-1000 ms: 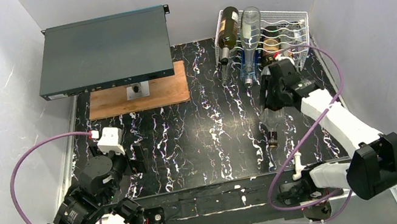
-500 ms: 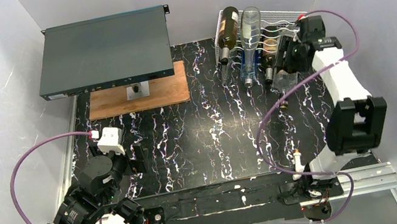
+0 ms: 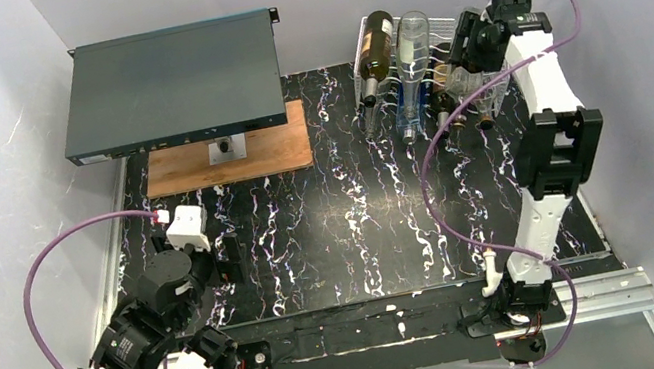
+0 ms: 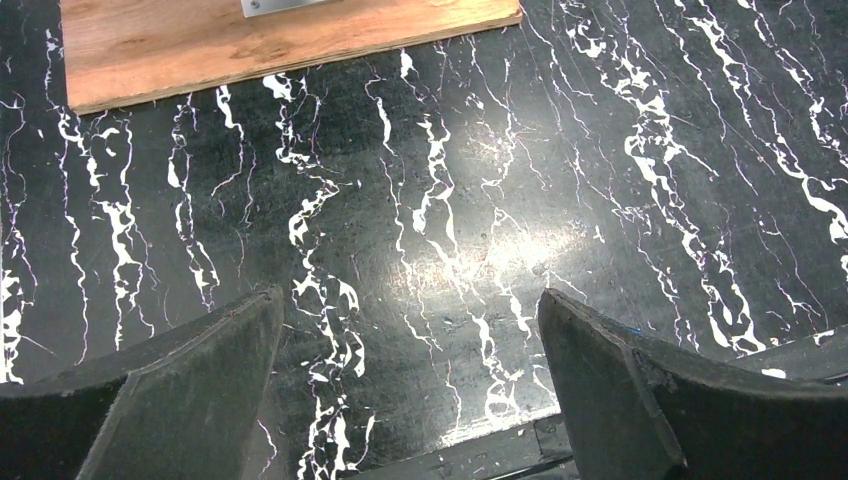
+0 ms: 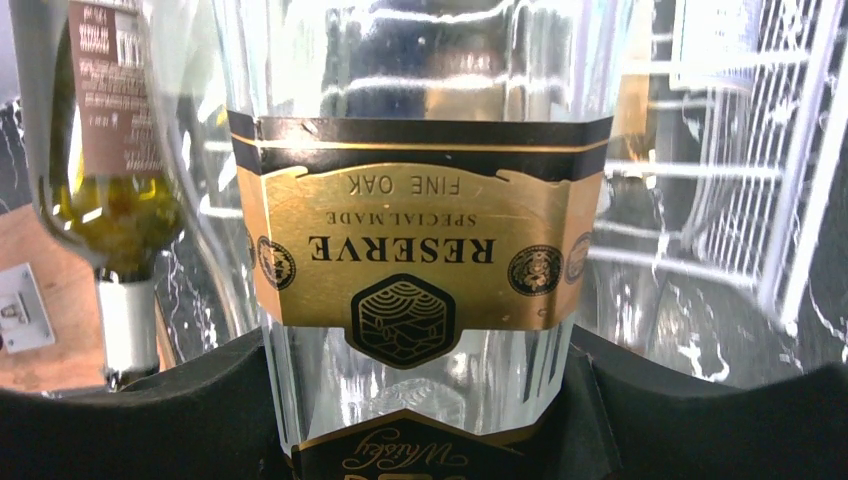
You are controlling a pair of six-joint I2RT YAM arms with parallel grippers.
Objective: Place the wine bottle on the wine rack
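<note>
The wine bottle (image 5: pixel 420 250) is clear glass with a gold and black label, and it fills the right wrist view. My right gripper (image 5: pixel 420 370) is shut on its body, one dark pad on each side. From above, the right gripper (image 3: pixel 471 42) holds the wine bottle (image 3: pixel 458 77) over the right part of the white wire wine rack (image 3: pixel 437 23) at the back right, its neck sloping toward the front. Rack wires (image 5: pixel 760 200) show just behind the bottle. My left gripper (image 4: pixel 410 330) hangs open over the black marbled table (image 4: pixel 450 180), near the left front (image 3: pixel 215 260).
A dark green bottle (image 3: pixel 374 54) and a tall clear bottle (image 3: pixel 412 68) lie in the rack's left cradles. A dark flat metal box (image 3: pixel 168 85) stands on a wooden board (image 3: pixel 228 161) at the back left. White walls close in on three sides.
The right arm has stretched from the table's right middle back to the rack, carrying the bottle up over the right cradles. The left arm has barely shifted.
</note>
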